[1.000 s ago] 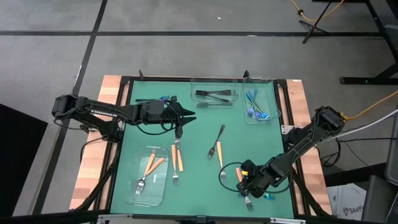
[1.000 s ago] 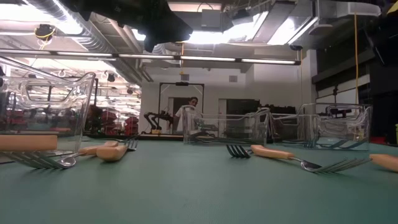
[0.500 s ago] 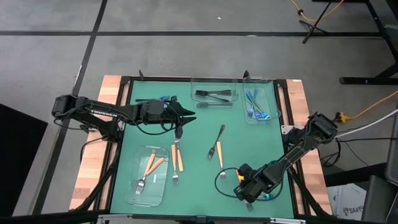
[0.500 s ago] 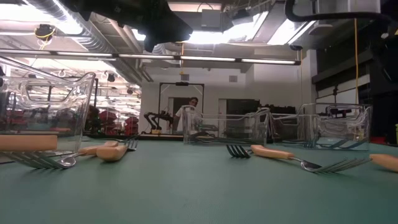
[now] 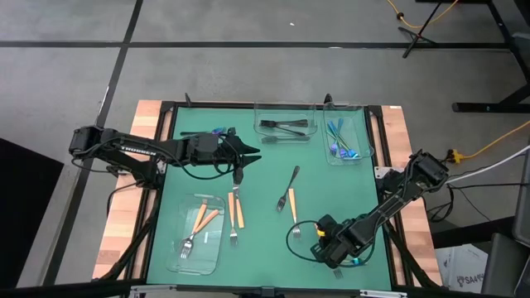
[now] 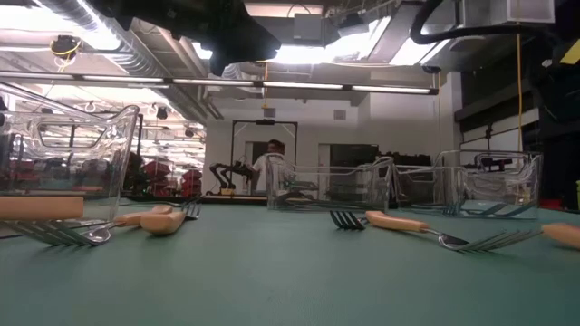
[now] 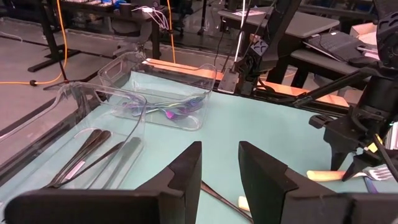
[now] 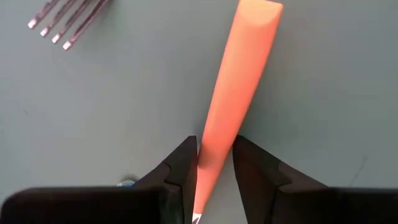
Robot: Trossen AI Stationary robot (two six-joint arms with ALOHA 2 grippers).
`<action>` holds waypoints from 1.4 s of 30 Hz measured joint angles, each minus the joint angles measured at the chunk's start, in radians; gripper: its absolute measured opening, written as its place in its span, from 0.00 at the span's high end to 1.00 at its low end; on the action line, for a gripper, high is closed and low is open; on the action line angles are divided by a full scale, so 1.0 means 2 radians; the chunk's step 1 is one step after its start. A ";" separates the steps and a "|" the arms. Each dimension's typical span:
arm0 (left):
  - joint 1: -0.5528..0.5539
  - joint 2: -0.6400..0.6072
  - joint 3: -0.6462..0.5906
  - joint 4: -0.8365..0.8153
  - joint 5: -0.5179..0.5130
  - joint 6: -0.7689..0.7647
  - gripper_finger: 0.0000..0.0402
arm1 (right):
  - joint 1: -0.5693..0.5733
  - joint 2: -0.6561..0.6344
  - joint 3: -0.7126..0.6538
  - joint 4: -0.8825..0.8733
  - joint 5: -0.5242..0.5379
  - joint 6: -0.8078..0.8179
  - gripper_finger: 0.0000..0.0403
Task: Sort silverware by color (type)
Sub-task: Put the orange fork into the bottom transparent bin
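Two arms work the bench (image 5: 257, 240): at the left, the left gripper (image 7: 219, 165) hovers with fingers apart; at the near right edge, the right gripper (image 8: 214, 163) has fingers open around an orange-handled fork (image 8: 239, 87).

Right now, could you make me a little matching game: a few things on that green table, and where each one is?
Things:
1. black utensils
2. blue-teal utensils
3. orange-handled forks in a tray
4. orange handle between the right gripper fingers

Places:
A. clear tray at the table's far right corner
B. clear tray at the near left
C. near right part of the green mat
D. clear tray at the far edge, middle

Pairs: 1-D, 2-A, 3-B, 4-C
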 joint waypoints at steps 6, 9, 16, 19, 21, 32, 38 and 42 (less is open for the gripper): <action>0.000 0.000 0.000 0.000 0.000 0.000 0.75 | 0.000 0.000 0.000 0.004 -0.005 0.000 0.76; 0.000 0.000 0.000 0.000 0.000 0.000 0.75 | 0.000 0.000 0.000 0.004 -0.005 0.000 0.76; 0.000 0.000 0.000 0.000 0.000 0.000 0.75 | 0.000 -0.001 -0.008 0.004 -0.005 0.003 0.76; 0.000 0.000 0.000 0.000 0.000 0.000 0.75 | 0.000 -0.003 -0.014 0.006 -0.009 0.011 0.79; 0.000 0.000 0.000 0.000 0.000 0.000 0.75 | 0.000 -0.003 -0.016 0.006 -0.013 0.012 0.83; 0.000 0.000 0.000 0.000 0.000 -0.002 0.75 | 0.001 -0.003 -0.016 0.009 0.013 0.012 0.97; 0.000 0.000 0.000 0.000 0.000 -0.002 0.75 | 0.001 -0.002 -0.017 0.023 0.027 0.012 0.97; 0.000 0.000 0.000 0.000 0.000 -0.002 0.75 | 0.001 -0.004 -0.017 0.030 0.050 0.012 0.97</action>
